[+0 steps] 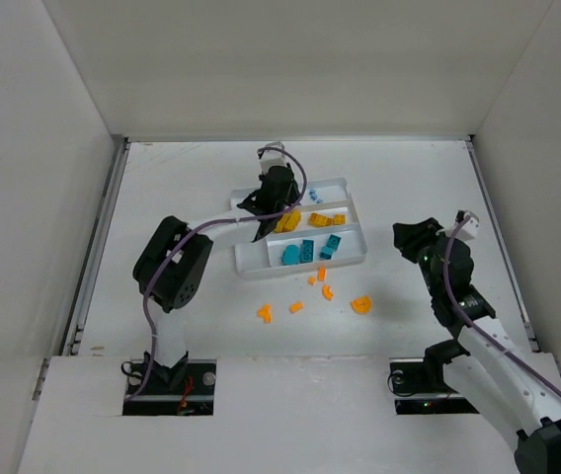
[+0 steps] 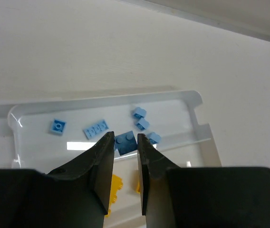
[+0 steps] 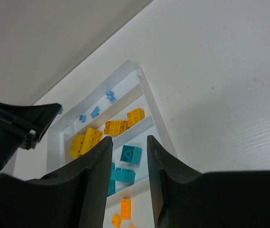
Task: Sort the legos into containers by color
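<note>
My left gripper (image 2: 125, 137), narrowly pinching a blue lego (image 2: 127, 144) over the far compartment of the tray (image 2: 196, 96), could bounce it among the yellow legos (image 1: 327, 218) if I release high, while my right gripper (image 3: 129, 140) hangs empty, partly open.

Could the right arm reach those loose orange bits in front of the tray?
Probably yes: the orange bits lie uncovered on the table near the open right gripper, while the left gripper hangs over the tray.

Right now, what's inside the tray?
Blue bricks in the far section, yellow ones in the middle, teal ones nearest. The left gripper, holding a blue brick, hides the tray's left end from above.
</note>
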Controlling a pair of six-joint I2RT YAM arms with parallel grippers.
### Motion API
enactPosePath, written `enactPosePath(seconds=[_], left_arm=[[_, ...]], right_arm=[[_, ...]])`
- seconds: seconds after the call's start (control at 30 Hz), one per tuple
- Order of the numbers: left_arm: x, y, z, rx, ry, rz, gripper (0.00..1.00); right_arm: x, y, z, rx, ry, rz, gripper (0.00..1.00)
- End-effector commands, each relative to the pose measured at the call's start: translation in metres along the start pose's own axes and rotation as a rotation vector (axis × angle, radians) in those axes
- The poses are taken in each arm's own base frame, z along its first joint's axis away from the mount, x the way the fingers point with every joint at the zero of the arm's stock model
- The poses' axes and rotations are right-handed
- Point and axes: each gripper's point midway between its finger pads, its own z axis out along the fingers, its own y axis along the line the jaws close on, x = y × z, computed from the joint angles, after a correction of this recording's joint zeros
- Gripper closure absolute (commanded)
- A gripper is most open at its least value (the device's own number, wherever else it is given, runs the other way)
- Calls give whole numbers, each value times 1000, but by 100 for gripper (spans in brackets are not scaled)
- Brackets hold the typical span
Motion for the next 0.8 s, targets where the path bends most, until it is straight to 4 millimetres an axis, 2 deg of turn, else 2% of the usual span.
enactPosePath(seconds=[0.0,0.23,0.53,0.7,0.77], left_arm=[[-7,-8,12,38,28,-35,87],[2,21,38,-32,58,-12,86],[7,32,52,-66,65,19,76],[-1,25,41,-50,51,35,59],[-10,20,31,-35,37,37,57]], right_arm=[[-7,19,1,-69,-34,2,59],[2,21,7,-67,-8,-13,58],[13,21,13,-50,27,-49,58],[22,14,15,-19,56,-73,57],[33,8,15,7,89,-89,64]])
